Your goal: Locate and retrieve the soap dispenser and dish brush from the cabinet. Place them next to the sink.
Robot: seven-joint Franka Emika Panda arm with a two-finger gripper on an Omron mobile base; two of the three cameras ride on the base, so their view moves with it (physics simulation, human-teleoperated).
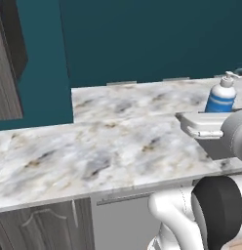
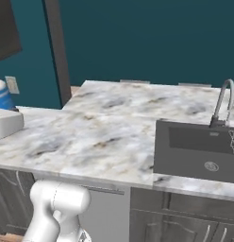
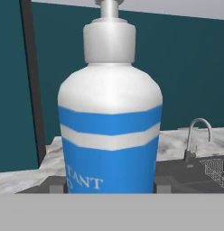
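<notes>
With the bottle (image 3: 110, 135) clamped between the part-open tool's (image 3: 109, 186) two tips and carried above the counter (image 1: 93, 146), the carry to the sink (image 2: 194, 149) is judged to be in hand. Next, a set-down beside the basin, seen at 4 o'clock past the bottle, is called for.
</notes>
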